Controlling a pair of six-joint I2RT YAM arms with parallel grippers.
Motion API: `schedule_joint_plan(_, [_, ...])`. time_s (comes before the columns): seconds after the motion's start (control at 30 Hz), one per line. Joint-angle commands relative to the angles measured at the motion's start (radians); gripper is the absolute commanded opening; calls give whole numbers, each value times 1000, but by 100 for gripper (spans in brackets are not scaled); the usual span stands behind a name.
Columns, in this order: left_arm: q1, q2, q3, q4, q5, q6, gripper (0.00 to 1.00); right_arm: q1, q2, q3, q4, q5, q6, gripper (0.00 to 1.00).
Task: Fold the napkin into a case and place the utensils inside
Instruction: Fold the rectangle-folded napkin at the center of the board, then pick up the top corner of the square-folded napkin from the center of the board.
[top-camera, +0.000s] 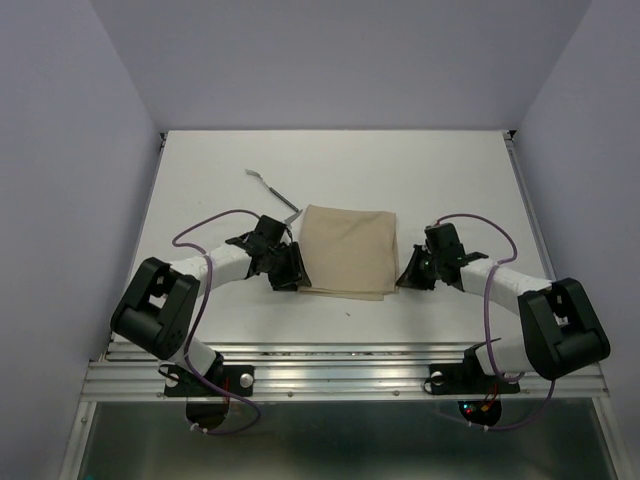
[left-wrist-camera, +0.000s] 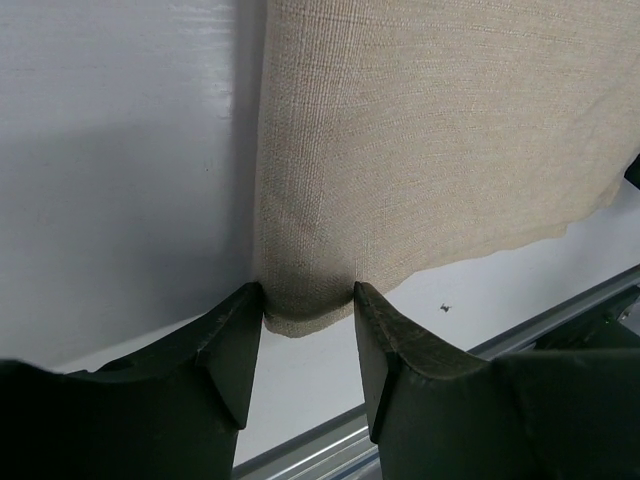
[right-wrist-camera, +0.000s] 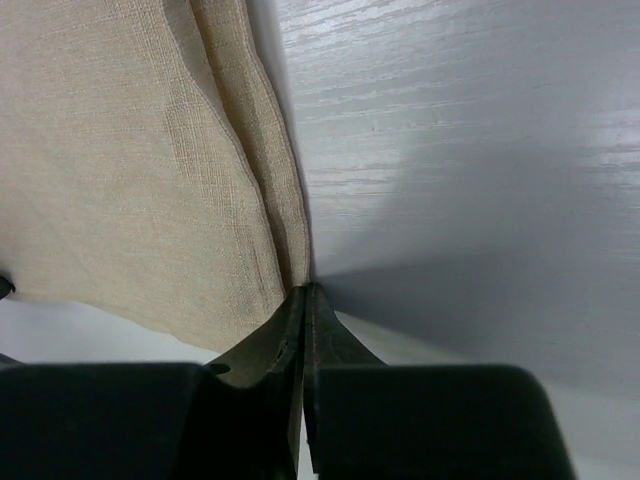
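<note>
Left wrist shows the left gripper (left-wrist-camera: 307, 300) half open round a napkin (left-wrist-camera: 430, 130) corner, while the right gripper (right-wrist-camera: 303, 295) is shut beside the other edge, ready to fold.

A corner of the folded beige-tan cloth napkin (left-wrist-camera: 420, 140) fills the gap between the left fingers (left-wrist-camera: 232, 345). Bare white desk (top-camera: 450, 170) lies open on their outer side. The right fingers (right-wrist-camera: 292, 335) are pressed together beside the napkin's edge, and there is open desk on their outer side too. Beyond the left fingers lies a slim silvery utensil (top-camera: 272, 187), its end just beside the napkin's far corner. A ribbed aluminium rail (top-camera: 340, 372) runs on the near side of both pairs of fingers.
</note>
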Motion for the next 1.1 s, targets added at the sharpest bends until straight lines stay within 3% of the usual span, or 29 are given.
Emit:
schedule_joint_plan(0.0, [4,10,-28,39,22,1,51,10,-21,20,-64,30,-30,6])
schedule_joint_plan(0.2, [4,13,-34,45,24,-2,39,10,-37,6,-101,69,-30,49])
schedule_joint_plan(0.27, [4,16,-36,48,30,-2,31,10,-45,8,-113,72,-25,57])
schedule_joint_plan(0.37, [4,12,-40,59,48,-11,24,10,-48,17,-126,75,-25,60])
schedule_joint_plan(0.73, [5,-33,-66,77,56,-45,24,10,-100,51,-207,121,-4,56])
schedule_joint_plan(0.9, [4,-30,-70,79,58,-45,24,10,-214,46,-245,188,27,53])
schedule_joint_plan(1.07, [4,-28,-63,79,65,-41,24,10,-193,54,-190,75,26,63])
